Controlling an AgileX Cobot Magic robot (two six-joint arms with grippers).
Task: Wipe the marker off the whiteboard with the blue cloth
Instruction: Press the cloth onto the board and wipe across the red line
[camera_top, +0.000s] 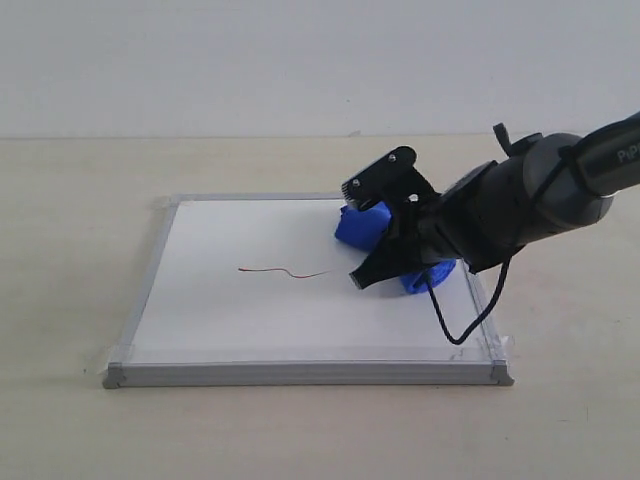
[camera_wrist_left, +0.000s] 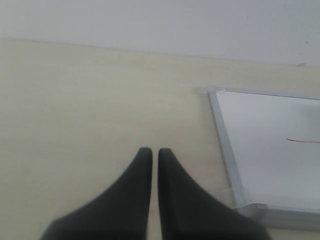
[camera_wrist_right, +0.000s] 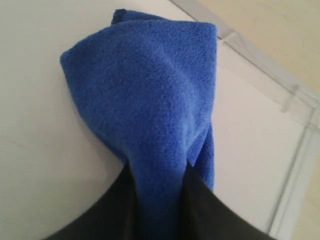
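The whiteboard (camera_top: 230, 310) lies flat on the table, silver-framed. A thin wavy red marker line (camera_top: 285, 271) runs across its middle; its end also shows in the left wrist view as the marker line (camera_wrist_left: 302, 141) on the whiteboard (camera_wrist_left: 270, 145). My right gripper (camera_top: 372, 240) is over the board's right part, shut on the blue cloth (camera_top: 362, 226), which bunches out past the fingers, right of the line. In the right wrist view the blue cloth (camera_wrist_right: 150, 105) is pinched between the dark fingers (camera_wrist_right: 220, 215) above the whiteboard (camera_wrist_right: 35, 100). My left gripper (camera_wrist_left: 151, 152) hangs shut over bare table, left of the board.
The board's frame (camera_top: 300, 374) has clear tape at its corners. A black cable (camera_top: 470, 325) loops down from the right arm over the board's right edge. Pale tabletop (camera_top: 80, 200) surrounds the board, with a white wall behind.
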